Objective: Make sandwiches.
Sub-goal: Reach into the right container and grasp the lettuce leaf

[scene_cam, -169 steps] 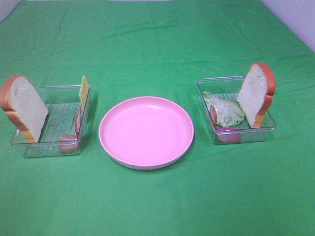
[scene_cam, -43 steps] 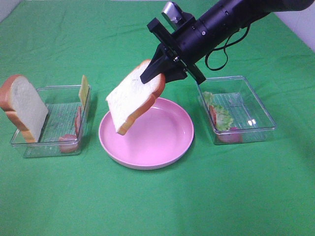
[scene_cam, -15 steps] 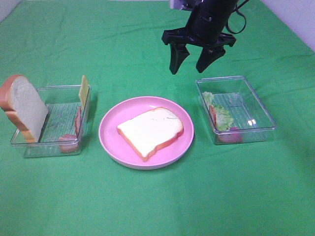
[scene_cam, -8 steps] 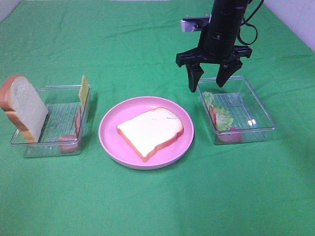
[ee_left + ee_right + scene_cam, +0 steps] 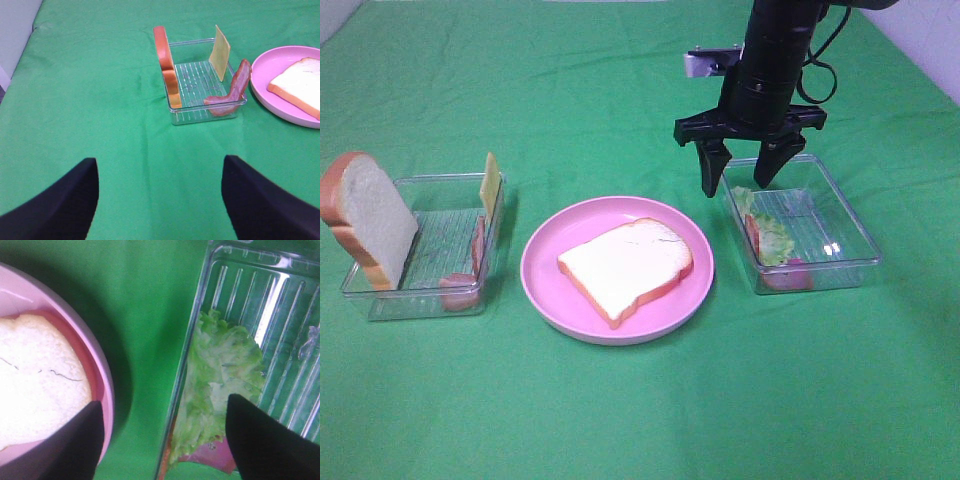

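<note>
Upper right: right gripper (image 5: 736,186) spread, empty, over lettuce (image 5: 778,238) in clear tray (image 5: 852,218) | centre: bread slice (image 5: 626,265) flat on pink plate (image 5: 545,292) | left gripper (image 5: 159,161) also spread.

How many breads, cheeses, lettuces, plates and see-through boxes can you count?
Bread slices: 2
Cheese slice: 1
Lettuce leaf: 1
Pink plate: 1
Clear trays: 2
Total: 7
</note>
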Motion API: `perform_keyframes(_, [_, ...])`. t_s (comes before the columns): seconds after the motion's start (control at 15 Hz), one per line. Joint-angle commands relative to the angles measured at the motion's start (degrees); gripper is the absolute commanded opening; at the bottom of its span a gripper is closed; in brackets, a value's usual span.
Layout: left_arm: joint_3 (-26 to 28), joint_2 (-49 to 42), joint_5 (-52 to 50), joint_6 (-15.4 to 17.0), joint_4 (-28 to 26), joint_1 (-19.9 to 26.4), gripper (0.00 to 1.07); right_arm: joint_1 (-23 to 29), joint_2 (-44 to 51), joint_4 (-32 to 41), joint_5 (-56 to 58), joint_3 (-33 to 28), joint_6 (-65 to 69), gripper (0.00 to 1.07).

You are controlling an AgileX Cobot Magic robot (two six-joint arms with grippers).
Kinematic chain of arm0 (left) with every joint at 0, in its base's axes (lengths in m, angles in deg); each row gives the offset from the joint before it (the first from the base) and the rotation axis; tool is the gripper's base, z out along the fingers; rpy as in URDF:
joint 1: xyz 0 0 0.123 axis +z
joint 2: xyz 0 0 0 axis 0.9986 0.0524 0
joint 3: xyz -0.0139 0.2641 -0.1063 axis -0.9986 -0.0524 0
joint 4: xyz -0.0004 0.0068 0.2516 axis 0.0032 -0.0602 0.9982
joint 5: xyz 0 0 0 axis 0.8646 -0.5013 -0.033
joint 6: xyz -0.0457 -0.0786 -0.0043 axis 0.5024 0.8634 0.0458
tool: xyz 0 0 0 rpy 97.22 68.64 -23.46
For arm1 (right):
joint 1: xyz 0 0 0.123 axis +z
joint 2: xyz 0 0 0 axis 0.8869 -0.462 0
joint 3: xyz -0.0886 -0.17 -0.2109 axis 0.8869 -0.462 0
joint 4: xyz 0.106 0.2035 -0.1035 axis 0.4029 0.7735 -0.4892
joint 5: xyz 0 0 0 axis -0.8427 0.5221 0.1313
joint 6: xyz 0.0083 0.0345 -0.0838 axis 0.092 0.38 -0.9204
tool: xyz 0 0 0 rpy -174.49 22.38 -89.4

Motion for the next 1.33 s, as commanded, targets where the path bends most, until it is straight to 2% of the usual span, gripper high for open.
perform_keyframes(0.07, [-0.23, -1.15, -0.46, 0.06, -0.17, 0.29, 0.67, 0.11, -0.11, 0.23, 4.18, -0.4, 0.06, 0.64])
perform_keyframes(0.53, [-0.23, -1.15, -0.46, 0.06, -0.17, 0.29, 0.67, -0.11, -0.11, 0.06, 4.18, -0.4, -0.63, 0.61])
perform_keyframes(0.8, [-0.23, -1.15, -0.46, 0.06, -0.17, 0.29, 0.67, -0.63, 0.52, 0.86, 4.18, -3.95, -1.38, 0.61])
perform_keyframes(1.0, [-0.23, -1.15, -0.46, 0.06, -0.17, 0.29, 0.67, -0.57, 0.11, 0.17, 4.01, -3.95, -1.38, 0.59])
perform_keyframes(1.33, [-0.23, -1.15, -0.46, 0.06, -0.17, 0.29, 0.67, -0.57, 0.11, -1.15, 4.01, -3.95, -1.38, 0.29])
